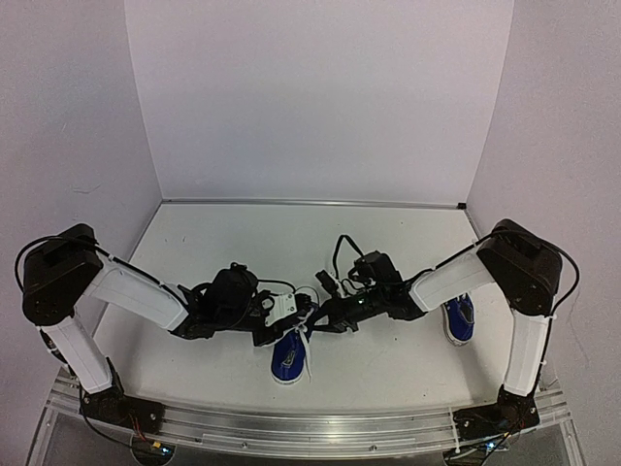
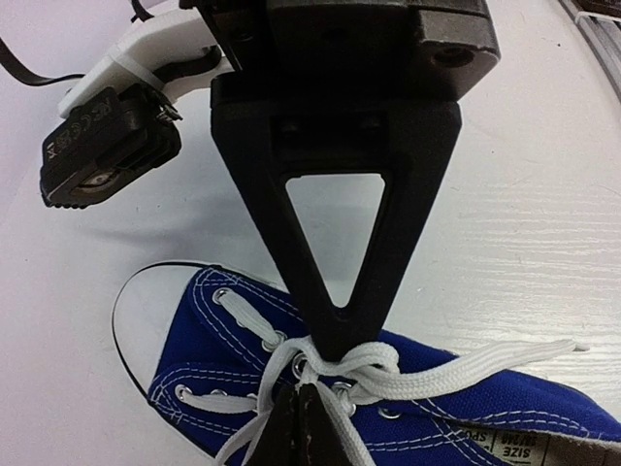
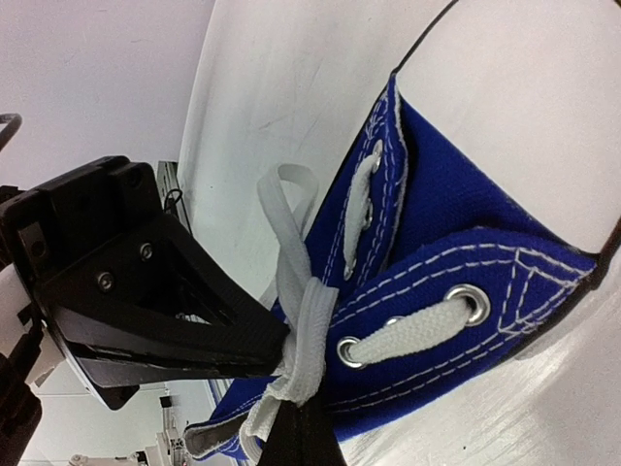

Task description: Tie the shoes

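Note:
One blue sneaker [image 1: 288, 357] lies at the table's centre front, toe away from me; it shows in the left wrist view [image 2: 209, 335] and the right wrist view [image 3: 456, 194]. Its white laces [image 2: 374, 369] cross in a loose knot over the eyelets, with one end trailing right [image 2: 505, 359]. My left gripper [image 2: 299, 393] is shut on lace at the knot. My right gripper [image 3: 299, 413] is shut on lace at the same knot [image 3: 306, 330]. In the top view the two grippers, left [image 1: 289, 325] and right [image 1: 317, 318], meet tip to tip over the shoe. The second sneaker [image 1: 459, 320] lies under my right arm.
White walls enclose the table on three sides. A metal rail [image 1: 310, 427] runs along the near edge. The right arm's white camera housing [image 2: 107, 146] hangs close above the shoe's toe.

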`<control>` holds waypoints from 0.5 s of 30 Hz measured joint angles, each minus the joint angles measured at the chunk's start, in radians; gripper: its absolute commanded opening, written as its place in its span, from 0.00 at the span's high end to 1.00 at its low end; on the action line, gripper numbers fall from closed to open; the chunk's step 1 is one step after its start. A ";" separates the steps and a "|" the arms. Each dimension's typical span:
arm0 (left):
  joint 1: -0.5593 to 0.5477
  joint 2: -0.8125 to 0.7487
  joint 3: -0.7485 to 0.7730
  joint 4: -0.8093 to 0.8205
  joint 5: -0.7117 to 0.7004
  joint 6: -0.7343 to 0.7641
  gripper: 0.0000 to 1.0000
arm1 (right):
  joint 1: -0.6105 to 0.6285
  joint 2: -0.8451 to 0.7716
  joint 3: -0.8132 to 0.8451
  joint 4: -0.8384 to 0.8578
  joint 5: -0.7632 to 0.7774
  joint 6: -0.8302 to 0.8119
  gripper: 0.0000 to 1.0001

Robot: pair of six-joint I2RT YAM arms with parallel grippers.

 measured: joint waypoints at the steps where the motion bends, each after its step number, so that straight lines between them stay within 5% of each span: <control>1: 0.000 -0.009 -0.003 -0.002 -0.006 0.002 0.92 | 0.000 -0.004 -0.004 0.000 0.003 0.000 1.00; 15: 0.014 -0.130 -0.045 -0.081 -0.067 0.039 0.68 | -0.002 -0.033 -0.014 -0.004 0.029 -0.008 1.00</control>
